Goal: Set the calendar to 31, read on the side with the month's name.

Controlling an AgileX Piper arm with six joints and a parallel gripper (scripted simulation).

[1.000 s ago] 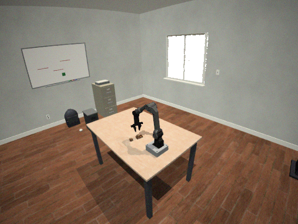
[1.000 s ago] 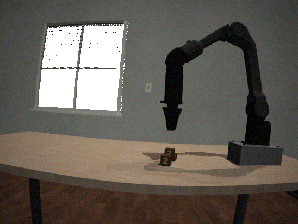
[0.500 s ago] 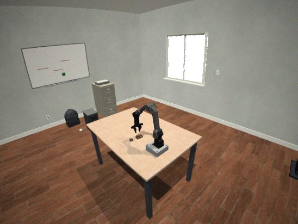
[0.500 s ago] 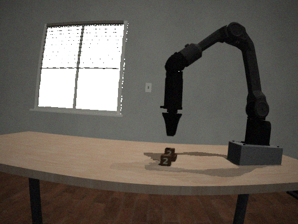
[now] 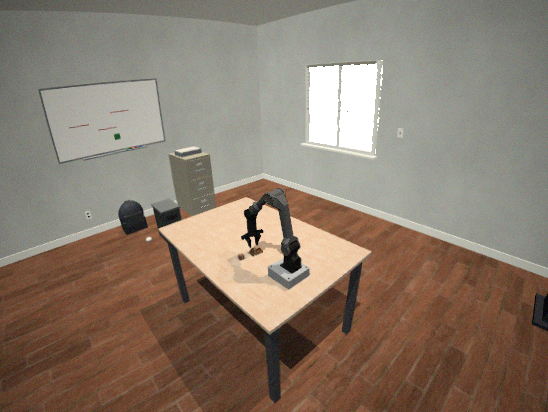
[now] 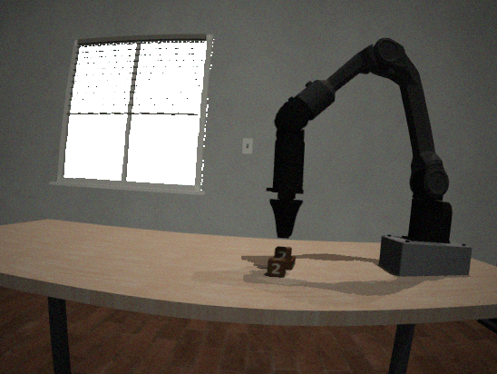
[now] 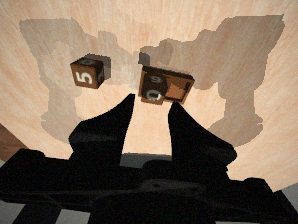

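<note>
- The loose dark-brown cube with pale digits [image 5: 241, 257] [image 6: 276, 268] [image 7: 84, 77] is nearest me in the exterior view, on the table outside the tray; it turns a 2 this way.
- Just behind it lies the small brown open tray [image 5: 258, 252] [image 6: 291, 262] [image 7: 183, 77], on the table. A second brown cube [image 6: 283, 252] [image 7: 152, 90] sits in one end, another 2 facing me; the other end has room.
- Over the tray hangs the black two-finger claw [image 5: 253, 245] [image 6: 283, 236] [image 7: 152, 105], pointing down, released, its fingers apart with nothing between them.
- What matters now is the line between those fingertips: in the wrist view it runs roughly along the tray's long axis, with the seated cube between their lines and the loose one well off to the left.
- I judge the next move to be a descent on the seated cube, one finger entering the bare end; the other could catch the end wall and drag the tray.
- Farther off, the grey block base [image 5: 275, 274] [image 6: 435, 260] carries the arm. The date remains unset.

The gripper [image 5: 253, 246] [image 6: 284, 237] [image 7: 152, 105] has come down, its fingertips now just above the 2 cubes [image 6: 276, 267] [image 6: 283, 252] in the exterior view, where they stood higher in both earlier pictures. The arm [image 5: 285, 212] [image 6: 414, 97] has lowered with it, its upright end section sitting lower against the wall [image 6: 245, 200].
</note>
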